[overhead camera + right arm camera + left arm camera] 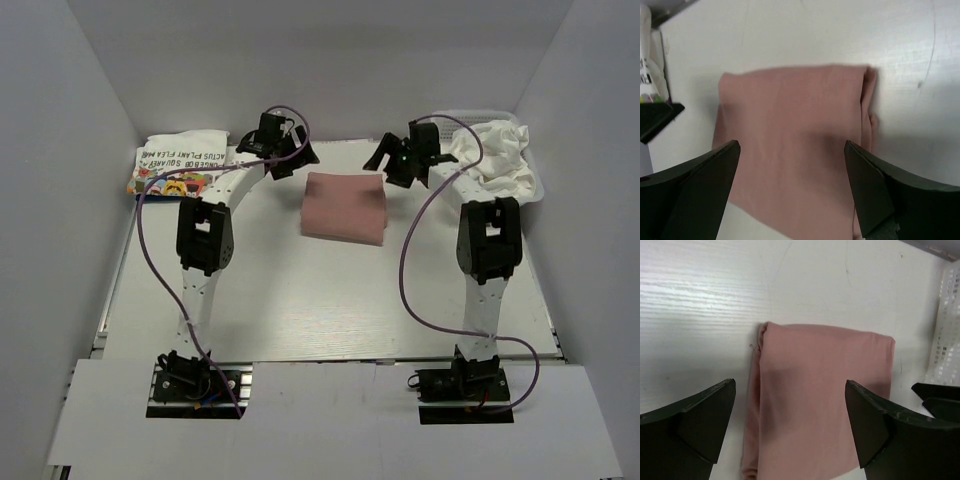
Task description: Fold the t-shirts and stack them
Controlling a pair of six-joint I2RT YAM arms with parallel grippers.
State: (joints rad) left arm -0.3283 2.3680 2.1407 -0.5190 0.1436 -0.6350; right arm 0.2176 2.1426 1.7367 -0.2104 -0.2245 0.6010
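A dusty pink t-shirt [345, 207] lies folded into a flat rectangle at the middle back of the table. My left gripper [295, 163] hovers just off its left far corner, and my right gripper [393, 165] just off its right far corner. Both are open and hold nothing. In the left wrist view the pink t-shirt [825, 390] lies below the wide jaws of the left gripper [790, 425]. The right wrist view shows the same t-shirt [795, 125] under the right gripper [790, 190]. A folded white t-shirt with colourful cartoons [180, 165] lies at the back left.
A white mesh basket [535, 185] at the back right holds crumpled white t-shirts [495, 150]; its wall [945, 330] shows in the left wrist view. White walls close in the table on three sides. Purple cables loop along both arms.
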